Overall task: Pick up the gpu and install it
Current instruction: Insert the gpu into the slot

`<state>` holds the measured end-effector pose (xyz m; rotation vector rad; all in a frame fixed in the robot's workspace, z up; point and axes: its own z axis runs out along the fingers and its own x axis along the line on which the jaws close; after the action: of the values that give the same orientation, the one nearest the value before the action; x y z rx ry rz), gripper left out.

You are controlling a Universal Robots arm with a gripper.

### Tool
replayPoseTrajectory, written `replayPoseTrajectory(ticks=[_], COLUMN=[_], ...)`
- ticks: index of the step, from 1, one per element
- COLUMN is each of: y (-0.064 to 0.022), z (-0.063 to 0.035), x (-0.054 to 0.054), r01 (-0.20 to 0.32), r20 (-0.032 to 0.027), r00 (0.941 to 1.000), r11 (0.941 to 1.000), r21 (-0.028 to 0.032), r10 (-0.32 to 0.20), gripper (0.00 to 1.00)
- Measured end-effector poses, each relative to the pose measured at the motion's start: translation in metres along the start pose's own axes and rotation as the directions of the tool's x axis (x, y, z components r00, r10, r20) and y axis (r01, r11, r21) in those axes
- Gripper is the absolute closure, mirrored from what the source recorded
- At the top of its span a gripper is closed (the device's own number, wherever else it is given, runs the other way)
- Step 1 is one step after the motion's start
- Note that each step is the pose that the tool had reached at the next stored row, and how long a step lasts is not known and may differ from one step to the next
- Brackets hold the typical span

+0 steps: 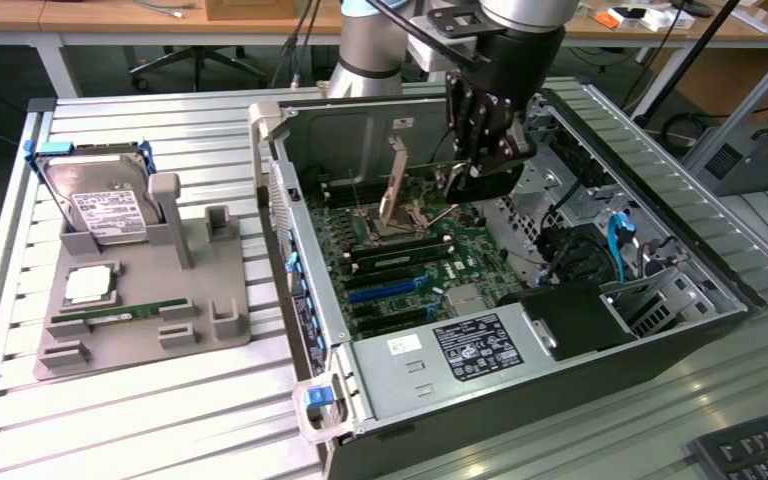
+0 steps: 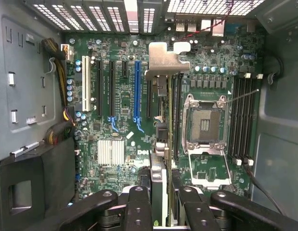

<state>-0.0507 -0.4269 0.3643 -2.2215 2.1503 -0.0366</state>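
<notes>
My gripper is down inside the open computer case, shut on the gpu. The gpu is a thin card held on edge above the motherboard, its silver metal bracket pointing toward the case's rear wall. In the wrist view the gpu runs edge-on between my fingers, with its silver bracket at the far end. It hangs between the blue slot and the CPU socket. Whether its lower edge touches a slot I cannot tell.
A grey fixture at the exterior view's left holds a hard drive, a CPU and a green memory stick. Inside the case are a power supply, cables and a black shroud. A keyboard lies nearby.
</notes>
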Motion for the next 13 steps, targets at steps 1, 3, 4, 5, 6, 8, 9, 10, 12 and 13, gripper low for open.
replayPoseTrajectory(ticks=[1,3,4,5,6,8,9,10,12,13], y=[0.0001,0.0002,0.0003,0.0004,0.0005,0.0009,0.001,0.0012,0.0017,0.0022], z=[0.0002,0.0005,0.0007,0.0008,0.001,0.0014,0.0016,0.0018,0.0024,0.0031], x=[0.0001,0.0003,0.0004,0.0005,0.0007,0.001,0.0012,0.0014,0.002,0.0023], r01=[0.0,0.0,0.0,0.0,0.0,0.0,0.0,0.0,0.0,0.0], r20=[0.0001,0.0001,0.0,0.0001,0.0002,0.0,0.0002,0.0001,0.0,0.0], r00=[1.0,1.0,1.0,1.0,1.0,1.0,1.0,1.0,1.0,1.0], r11=[1.0,1.0,1.0,1.0,1.0,1.0,1.0,1.0,1.0,1.0], r21=[0.0001,0.0,0.0,0.0,0.0001,0.0001,0.0001,0.0001,0.0,0.0], r10=[0.0,0.0,0.0,0.0,0.0,0.0,0.0,0.0,0.0,0.0], gripper=[0.73,0.73,0.73,0.73,0.73,0.73,0.73,0.73,0.73,0.73])
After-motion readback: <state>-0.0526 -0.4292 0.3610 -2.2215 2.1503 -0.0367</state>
